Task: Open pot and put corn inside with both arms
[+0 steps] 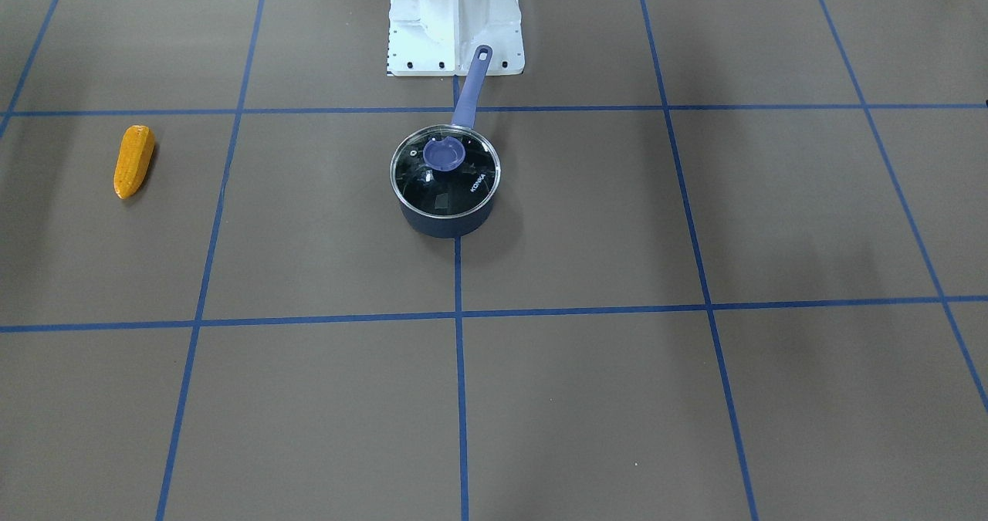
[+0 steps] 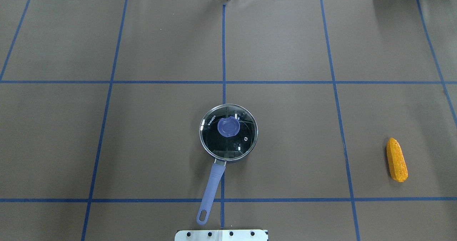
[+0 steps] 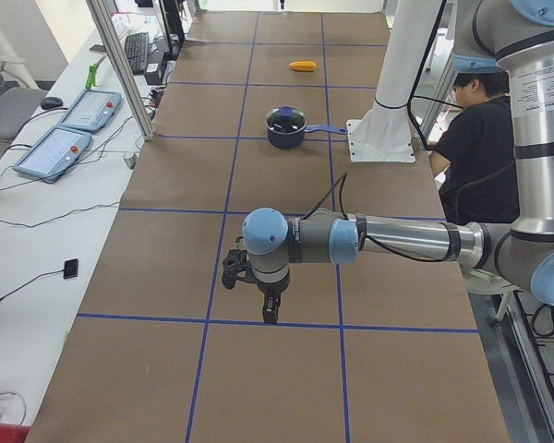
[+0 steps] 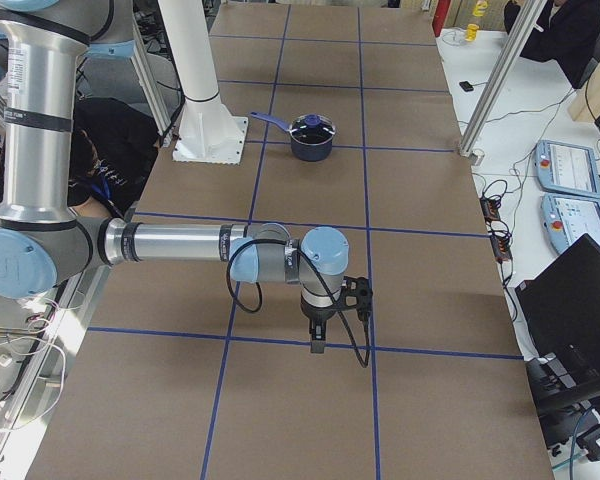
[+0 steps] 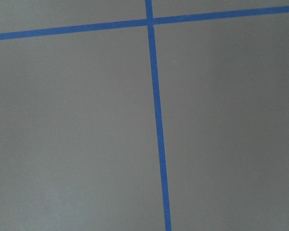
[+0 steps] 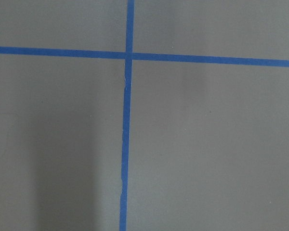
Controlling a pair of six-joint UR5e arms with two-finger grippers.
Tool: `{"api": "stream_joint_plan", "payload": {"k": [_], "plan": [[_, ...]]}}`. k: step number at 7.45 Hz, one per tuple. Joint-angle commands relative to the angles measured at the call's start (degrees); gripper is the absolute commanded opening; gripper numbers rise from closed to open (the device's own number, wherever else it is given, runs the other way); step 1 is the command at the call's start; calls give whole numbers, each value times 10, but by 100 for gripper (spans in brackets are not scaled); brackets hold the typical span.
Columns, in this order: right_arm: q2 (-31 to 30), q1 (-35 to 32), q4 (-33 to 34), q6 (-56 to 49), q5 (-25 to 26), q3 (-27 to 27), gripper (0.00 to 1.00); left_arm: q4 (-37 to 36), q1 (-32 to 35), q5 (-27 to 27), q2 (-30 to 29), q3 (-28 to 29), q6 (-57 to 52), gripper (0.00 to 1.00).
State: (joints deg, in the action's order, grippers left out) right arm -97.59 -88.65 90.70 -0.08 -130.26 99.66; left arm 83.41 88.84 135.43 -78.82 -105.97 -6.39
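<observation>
Corn (image 2: 397, 160): flat on table (image 2: 160, 144), lower right of overhead view, well apart from pot (image 2: 228, 132), untouched.
Pot: centre of same view, glass lid (image 2: 241, 142) seated on it, blue knob (image 2: 228, 127) free, handle (image 2: 210, 189) running toward bottom edge.
Progress: nothing done yet. Lid to lift, corn to fetch and drop in.
Left gripper (image 3: 270, 312): lower centre of left side view, over bare table, far from pot. Neither lid nor corn in it; how far open, cannot tell.
Right gripper (image 4: 318, 340): likewise in right side view; cannot tell.
Wrist views: tape lines (image 5: 156, 120) only.
</observation>
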Motion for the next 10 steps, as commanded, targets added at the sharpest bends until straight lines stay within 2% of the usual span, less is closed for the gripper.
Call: {"api": "stream_joint_plan", "payload": {"k": [1, 2, 3, 4, 6, 7, 8, 9, 10], "plan": [[30, 13, 5, 2, 2, -3, 100, 2, 0, 3, -16, -4, 1, 98], [42, 16, -1, -1, 2, -5, 100, 3, 1, -2, -20, -23, 2, 98], [43, 16, -49, 2, 1, -3, 100, 4, 0, -2, -24, -35, 2, 98], [43, 17, -97, 10, -2, -4, 100, 37, 2, -3, -64, -35, 2, 98], [43, 27, -164, 11, -6, -3, 100, 96, 3, 4, -68, -47, 1, 98], [55, 44, -170, 14, -14, 3, 100, 105, 2, 4, -70, -55, 2, 98], [57, 50, -170, 31, -37, 3, 100, 112, -4, 3, -81, -68, 79, 98], [57, 52, -172, 62, -46, 4, 100, 145, -37, 2, -116, -73, 167, 98], [56, 53, -186, 69, -45, 1, 100, 152, -85, -5, -121, -92, 258, 99]]}}
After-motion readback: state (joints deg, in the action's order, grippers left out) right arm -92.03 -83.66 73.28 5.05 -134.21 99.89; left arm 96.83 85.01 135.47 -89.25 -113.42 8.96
